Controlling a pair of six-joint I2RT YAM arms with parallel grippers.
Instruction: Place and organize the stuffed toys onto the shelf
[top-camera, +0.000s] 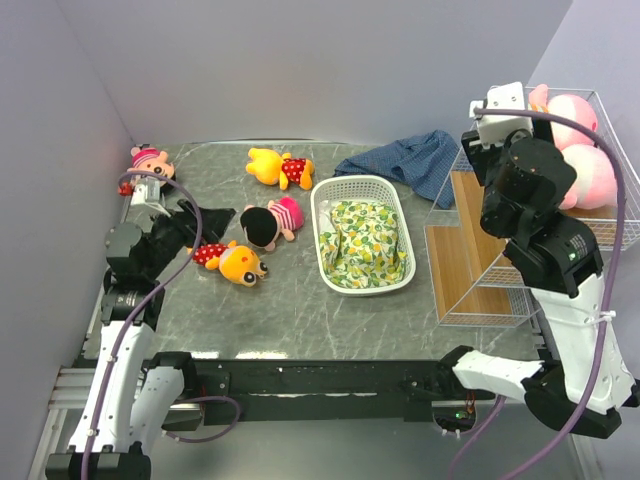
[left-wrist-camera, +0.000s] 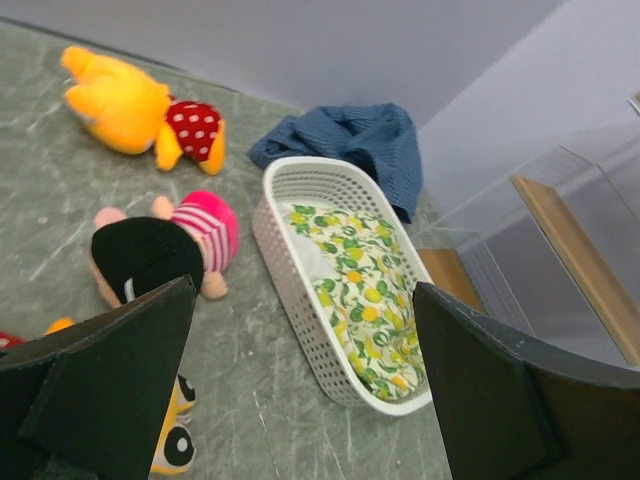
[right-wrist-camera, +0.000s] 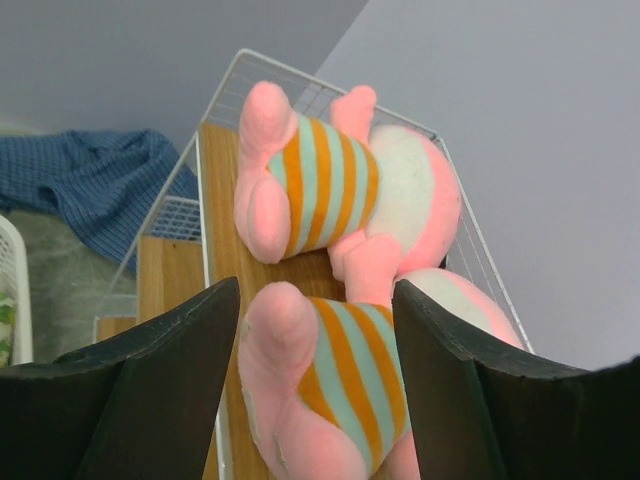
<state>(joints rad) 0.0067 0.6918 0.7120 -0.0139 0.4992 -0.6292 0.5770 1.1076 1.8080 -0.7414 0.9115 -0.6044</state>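
The left gripper gapes wide and empty above the table, near a dark-haired doll and a bear. The right gripper has its jaws apart, flanking the near pig, which lies beside the far pig on the shelf.

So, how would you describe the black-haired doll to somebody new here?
Find the white oval basket in the middle of the view. Just left of it lies the black-haired doll in pink stripes; its neighbours are yellow-orange bears in red.

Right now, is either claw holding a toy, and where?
Left claw holds nothing. Right claw straddles the near pig at its striped middle; whether it grips cannot be told.
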